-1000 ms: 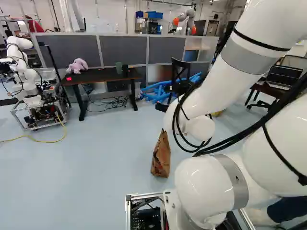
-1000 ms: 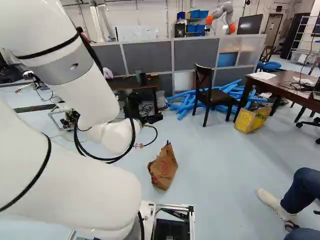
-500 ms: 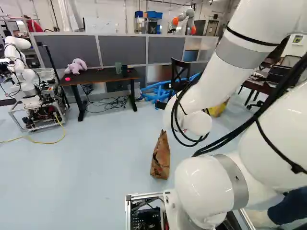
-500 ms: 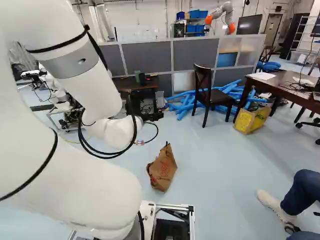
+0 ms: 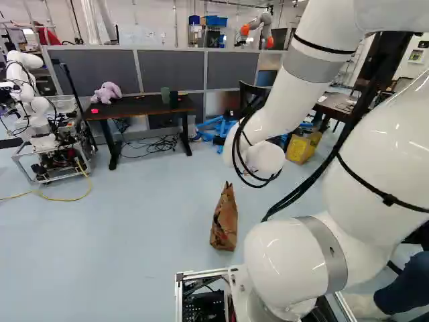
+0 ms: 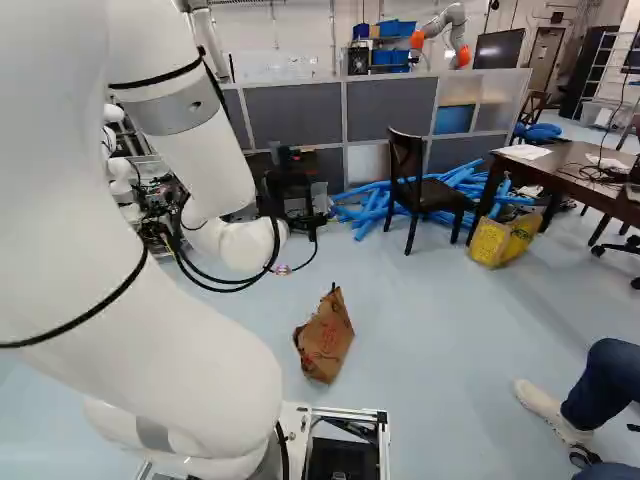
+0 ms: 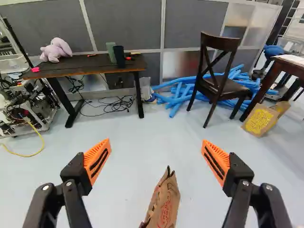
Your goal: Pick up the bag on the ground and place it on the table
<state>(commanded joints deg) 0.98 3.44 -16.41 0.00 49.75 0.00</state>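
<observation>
The brown paper bag (image 5: 224,218) (image 6: 324,336) stands on the floor ahead of the base, leaning a little. My gripper (image 6: 308,221) shows partly as a black shape beyond the white wrist in the right base view; parts of it show just left of the wrist in the left base view. In the wrist view my gripper (image 7: 156,151) is wide open and holds nothing. The bag (image 7: 165,204) shows low between the spread fingers, beneath and apart from them. A dark table (image 5: 137,107) (image 7: 83,67) farther ahead carries a plush toy (image 7: 56,50) and two cups (image 7: 118,55).
A chair (image 6: 430,190) and blue foam tubes (image 6: 360,205) are right of the dark table. Another table (image 6: 575,175) and a yellow-brown bag (image 6: 503,240) lie farther right. Another robot (image 5: 40,114) stands at the far left. A person's leg (image 6: 605,395) is near on the right.
The arm has swung, its wrist moving forward, left in the left base view and right in the right one. The bag still stands in its place. The gripper's black shape has moved with the wrist.
</observation>
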